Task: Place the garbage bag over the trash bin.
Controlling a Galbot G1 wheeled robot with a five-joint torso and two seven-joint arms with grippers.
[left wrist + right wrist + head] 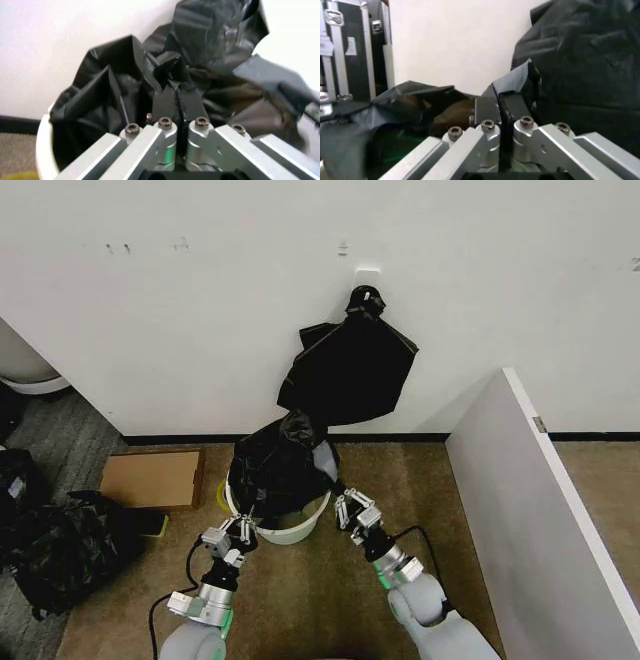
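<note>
Even, bright indoor light is seen in the head view, with soft shadows thrown on the wall point(200, 330). Highlights are caught on the glossy garbage bag point(210, 33) in the left wrist view, where blur is slight. The near metal fingers point(487, 108) are rendered sharp.

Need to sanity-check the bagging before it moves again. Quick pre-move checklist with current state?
1. Left gripper holds the garbage bag: ok, jaws closed on a fold of plastic in the left wrist view.
2. Right gripper holds the bag: ok, jaws closed on plastic at the bag's other side.
3. Bag over the trash bin: not ok, it is bunched in and above the bin, and the near rim is bare.
4. Bag mouth open: cannot tell, folds hide it.
5. Bin upright: ok.
6. Cardboard box apart from the bin: ok.
</note>
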